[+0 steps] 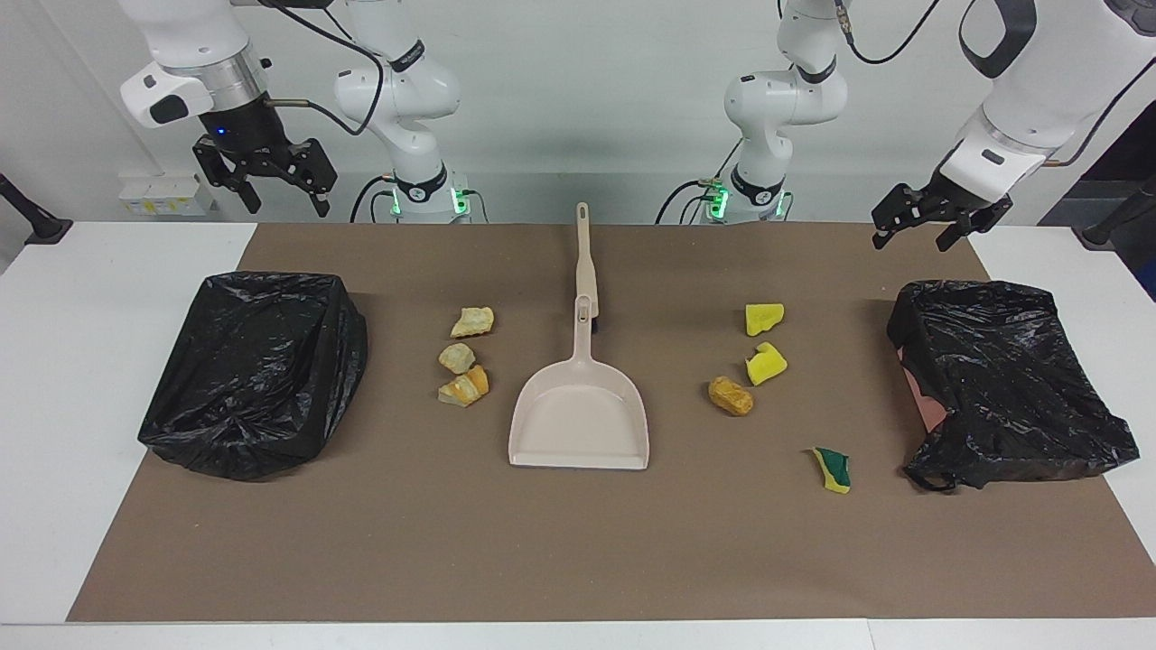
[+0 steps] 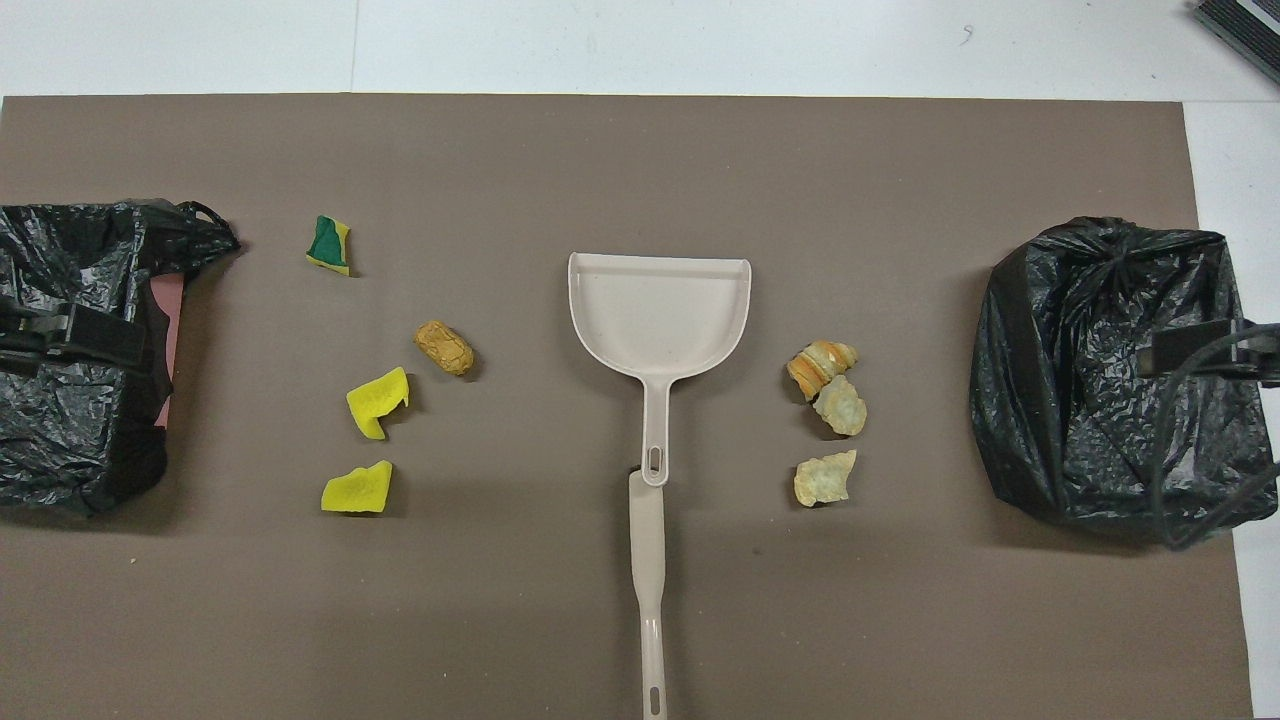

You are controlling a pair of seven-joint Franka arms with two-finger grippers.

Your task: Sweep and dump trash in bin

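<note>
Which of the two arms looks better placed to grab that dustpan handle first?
Neither clearly. The dustpan and brush lie mid-table. The left hand hangs lower, by its bin; the right hand is higher. Left, marginally.

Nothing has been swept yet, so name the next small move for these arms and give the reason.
Probably bring the right gripper down to the brush handle, which lies nearer the robots than the dustpan. Both grippers hang empty, the left gripper above the bin at its end, and all the trash, from the yellow sponge bits to the crumbly chunks, lies loose on the mat.
</note>
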